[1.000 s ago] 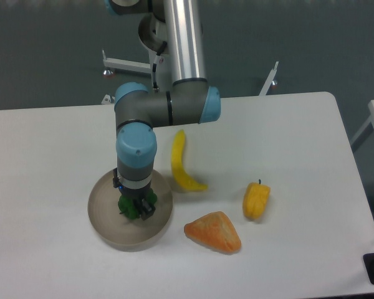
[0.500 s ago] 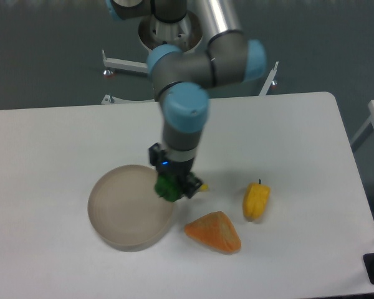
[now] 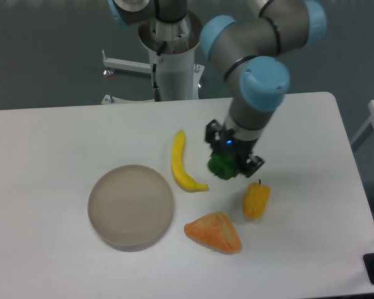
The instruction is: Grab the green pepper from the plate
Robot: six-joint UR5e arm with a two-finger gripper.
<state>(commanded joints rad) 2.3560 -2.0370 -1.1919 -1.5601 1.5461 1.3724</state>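
The green pepper (image 3: 222, 166) hangs in the air above the white table, right of the banana and just above-left of the yellow pepper. My gripper (image 3: 229, 167) is shut on it, its black fingers clamped on either side from above. The plate (image 3: 131, 207), a round beige-grey dish, sits bare at the left front of the table, well away from the gripper.
A yellow banana (image 3: 182, 162) lies between the plate and the gripper. A yellow-orange pepper (image 3: 256, 200) and an orange wedge-shaped piece (image 3: 214, 232) rest at the front right. The table's right edge is near, with a second table beyond it.
The gripper lifted the green pepper out of the plate and carried it right and up, past the banana. The plate now holds nothing.
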